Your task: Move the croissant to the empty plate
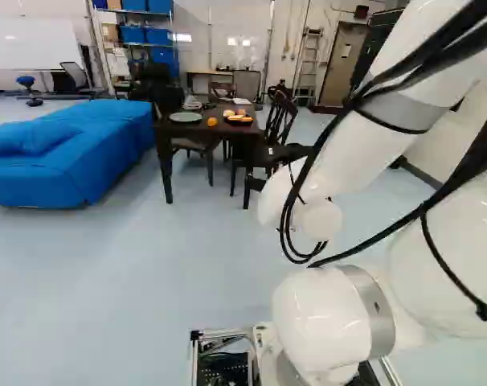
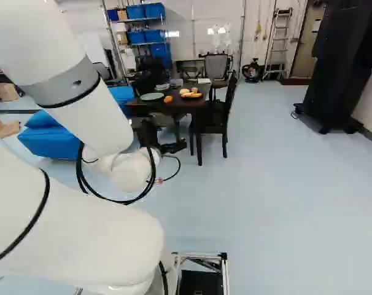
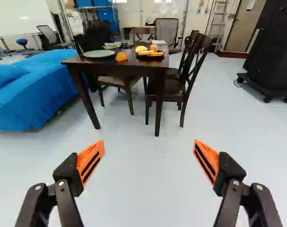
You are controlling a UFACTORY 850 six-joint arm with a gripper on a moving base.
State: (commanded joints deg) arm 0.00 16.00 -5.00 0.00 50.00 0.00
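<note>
gripper (image 3: 149, 144): one, jaws released, wide apart. croissant (image 3: 121, 56), probable: one, well ahead of jaws, on table (image 3: 110, 70), beside plate (image 3: 98, 54); long axis unclear.

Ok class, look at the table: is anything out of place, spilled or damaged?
One thing: the orange-brown item, possibly the croissant, lies directly on the table, between the plate and the black dish of food, on neither. No spill or damage shows.
</note>
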